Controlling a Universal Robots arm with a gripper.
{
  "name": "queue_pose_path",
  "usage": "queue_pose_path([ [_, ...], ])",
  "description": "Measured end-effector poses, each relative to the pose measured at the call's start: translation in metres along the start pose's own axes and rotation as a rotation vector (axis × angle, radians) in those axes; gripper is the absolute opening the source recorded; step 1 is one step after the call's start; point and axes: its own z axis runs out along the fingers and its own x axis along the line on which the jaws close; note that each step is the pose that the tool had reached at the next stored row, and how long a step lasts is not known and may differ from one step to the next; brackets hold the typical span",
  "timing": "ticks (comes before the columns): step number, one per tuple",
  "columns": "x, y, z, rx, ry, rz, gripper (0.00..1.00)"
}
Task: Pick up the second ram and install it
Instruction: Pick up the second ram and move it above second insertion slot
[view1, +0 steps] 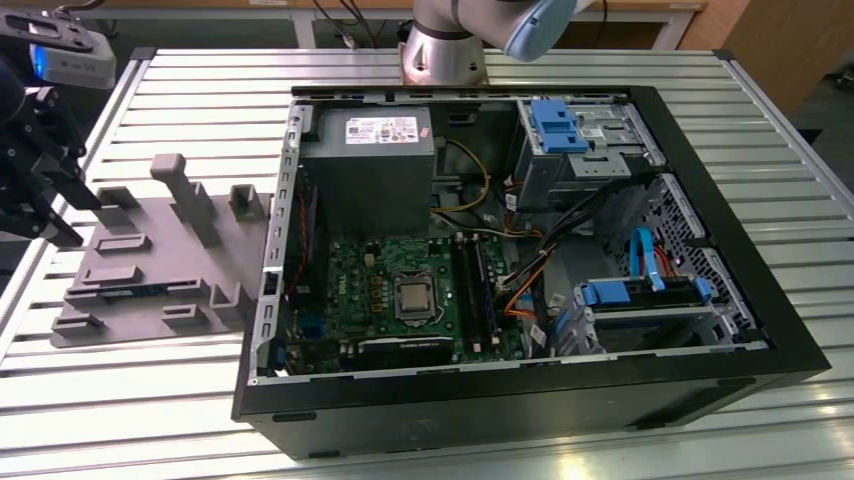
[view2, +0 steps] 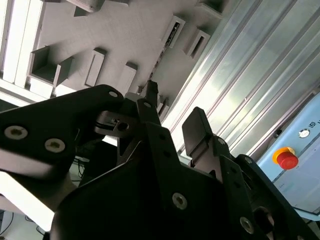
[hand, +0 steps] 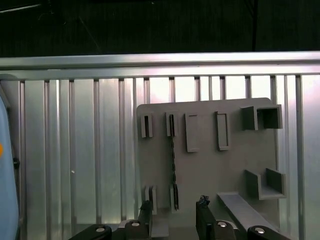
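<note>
I have the wrist hanging above the grey fixture (hand: 210, 170) on the bench (hand: 75, 150), jaws part open and empty. The second ram (hand: 173, 160) stands on edge in the fixture's slots, its long axis running straight away from the jaws.

surface: ribbed aluminium-slat table (view1: 174, 400) | on it: open black computer case (view1: 534, 410), lying on its side | grey parts holder (view1: 147, 250) just beside case, exterior view's left | robot arm base (view1: 443, 55) behind case
</note>
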Motion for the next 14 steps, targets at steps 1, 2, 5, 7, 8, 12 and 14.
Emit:
queue_pose_path([
  [1, 0.0000, 0.0002, 0.0009, 0.0000, 0.0001, 0.000, 0.47],
  [2, 0.0000, 0.0004, 0.0021, -0.0001, 0.0001, 0.001, 0.47],
  [5, 0.0003, 0.0013, 0.0074, -0.0001, 0.0001, 0.002, 0.47],
  [7, 0.0006, 0.0022, 0.0109, -0.0001, 0.0002, 0.006, 0.47],
  [8, 0.0008, 0.0028, 0.0129, 0.0000, 0.0003, 0.009, 0.47],
  [12, 0.0014, 0.0045, 0.0200, 0.0000, 0.0005, 0.021, 0.47],
  [14, 0.0015, 0.0049, 0.0237, 0.0000, 0.0005, 0.023, 0.47],
])
